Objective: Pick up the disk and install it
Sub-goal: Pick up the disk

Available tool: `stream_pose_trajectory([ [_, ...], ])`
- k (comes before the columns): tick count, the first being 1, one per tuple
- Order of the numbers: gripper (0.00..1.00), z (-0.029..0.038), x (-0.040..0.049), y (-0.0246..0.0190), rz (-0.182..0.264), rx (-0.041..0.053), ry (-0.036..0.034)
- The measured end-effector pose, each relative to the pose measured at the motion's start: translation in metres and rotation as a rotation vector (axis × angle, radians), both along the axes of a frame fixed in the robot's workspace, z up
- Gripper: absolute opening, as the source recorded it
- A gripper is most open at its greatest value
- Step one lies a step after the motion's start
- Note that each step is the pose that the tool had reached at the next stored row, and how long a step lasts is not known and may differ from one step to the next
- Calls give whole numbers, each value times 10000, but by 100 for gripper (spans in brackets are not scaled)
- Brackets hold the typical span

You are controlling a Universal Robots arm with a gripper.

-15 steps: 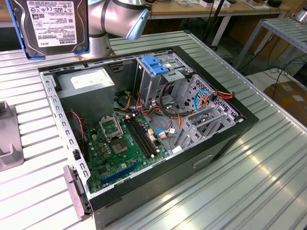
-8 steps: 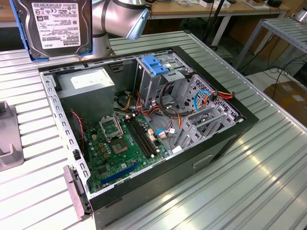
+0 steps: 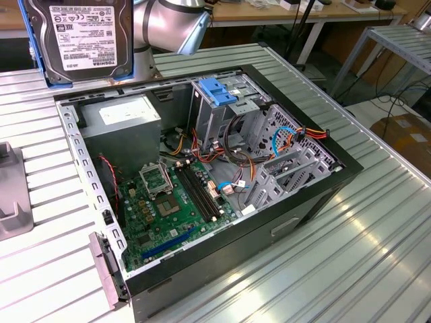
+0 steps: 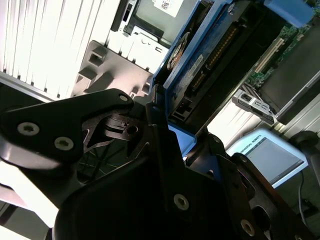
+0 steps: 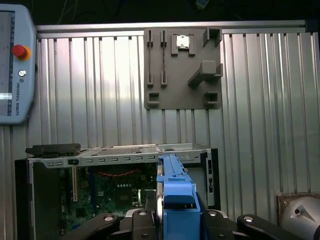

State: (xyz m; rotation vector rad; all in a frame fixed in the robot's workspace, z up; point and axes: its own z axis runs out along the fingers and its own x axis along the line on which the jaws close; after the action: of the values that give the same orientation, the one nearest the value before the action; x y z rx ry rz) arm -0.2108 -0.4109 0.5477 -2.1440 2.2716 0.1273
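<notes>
**You held the disk up beside the open computer case.**

You had the disk [image 3: 81, 37] at the exterior view's upper left, its white label facing the camera and blue rails down its sides, with the grey arm [image 3: 168, 23] just behind it. Your computer case [image 3: 222, 266] lay open on the ribbed metal table [image 3: 377, 256]. Inside, the grey power supply [image 3: 124, 124] sat toward the exterior view's left, with the green motherboard [image 3: 168, 208] nearer the camera. The drive cage [image 3: 222, 118] stood at the far side with a blue tab [image 3: 219, 91] on top, and coloured cables [image 3: 283, 138] trailed to its right. A grey fixture [image 3: 10, 195] rested at the table's left edge.
</notes>
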Motion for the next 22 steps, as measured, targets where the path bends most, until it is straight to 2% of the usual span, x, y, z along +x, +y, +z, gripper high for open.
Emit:
stream_pose_trajectory([
  [8, 37, 0, 15, -54, 0, 1, 0],
  [22, 37, 0, 48, -111, 0, 0, 0],
])
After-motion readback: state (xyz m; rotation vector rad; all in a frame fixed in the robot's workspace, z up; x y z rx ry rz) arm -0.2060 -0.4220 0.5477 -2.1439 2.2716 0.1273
